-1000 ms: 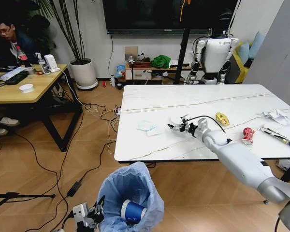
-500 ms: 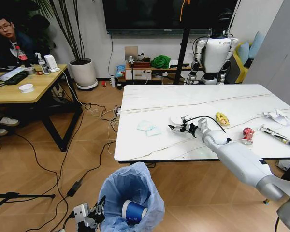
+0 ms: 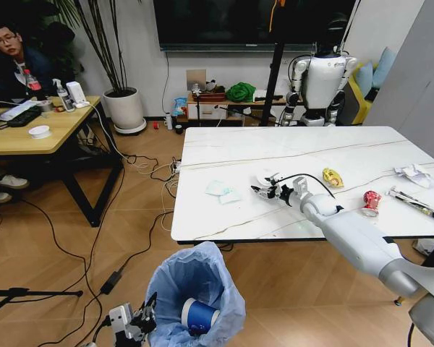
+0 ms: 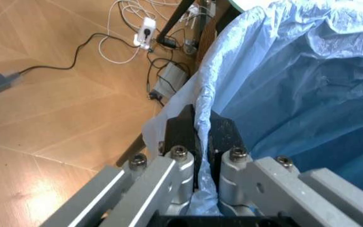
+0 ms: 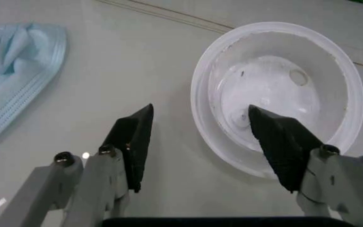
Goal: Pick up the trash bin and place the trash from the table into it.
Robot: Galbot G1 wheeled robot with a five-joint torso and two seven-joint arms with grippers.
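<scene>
Left gripper (image 4: 197,137) clamps the rim of the trash bin (image 3: 197,289), holding it just off the table (image 3: 224,224) edge to catch litter, while right gripper (image 5: 200,137), jaws spread, straddles the white lid (image 5: 279,92) rim for a pinch.

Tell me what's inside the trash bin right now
Inside the trash bin, a blue-and-white paper cup lies on its side. The crinkled blue bag hides whatever may sit lower down. The left gripper is shut on the bin's rim.
</scene>
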